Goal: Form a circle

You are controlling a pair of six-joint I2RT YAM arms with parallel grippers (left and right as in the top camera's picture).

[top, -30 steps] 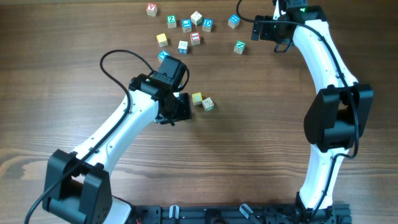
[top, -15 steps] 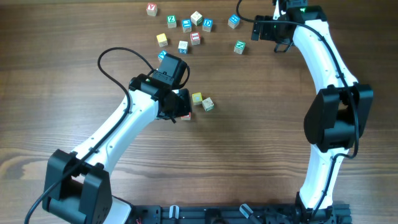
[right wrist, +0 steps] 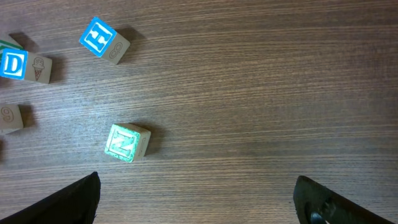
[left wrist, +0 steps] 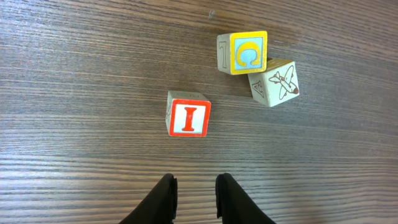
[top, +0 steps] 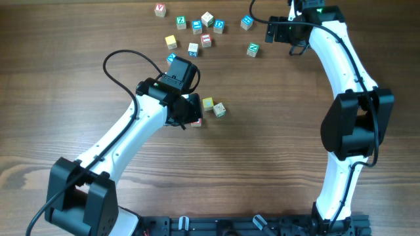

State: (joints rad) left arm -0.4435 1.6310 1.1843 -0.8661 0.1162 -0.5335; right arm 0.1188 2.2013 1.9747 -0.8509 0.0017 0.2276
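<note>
A red I cube (left wrist: 189, 117) lies alone on the wood, just ahead of my left gripper (left wrist: 196, 186). That gripper's jaws stand a narrow gap apart with nothing between them. A yellow cube (left wrist: 244, 53) and a pale cube with a plane picture (left wrist: 275, 83) touch each other up and to the right. In the overhead view the left gripper (top: 189, 111) is beside the red I cube (top: 196, 122), left of the yellow cube (top: 208, 103) and pale cube (top: 220, 109). The green N cube (right wrist: 127, 142) lies ahead-left of my wide-open right gripper (right wrist: 196, 180), far from these three.
Several loose letter cubes lie scattered along the far edge, among them a blue H cube (right wrist: 102, 40) and a blue D cube (right wrist: 15, 65). A blue cube (top: 172, 58) peeks out behind the left arm's cable. The right arm (top: 341, 72) spans the right side.
The left gripper has moved slightly forward, uncovering the red I cube at its tip, and its jaws have come closer together. The right arm has not moved.
</note>
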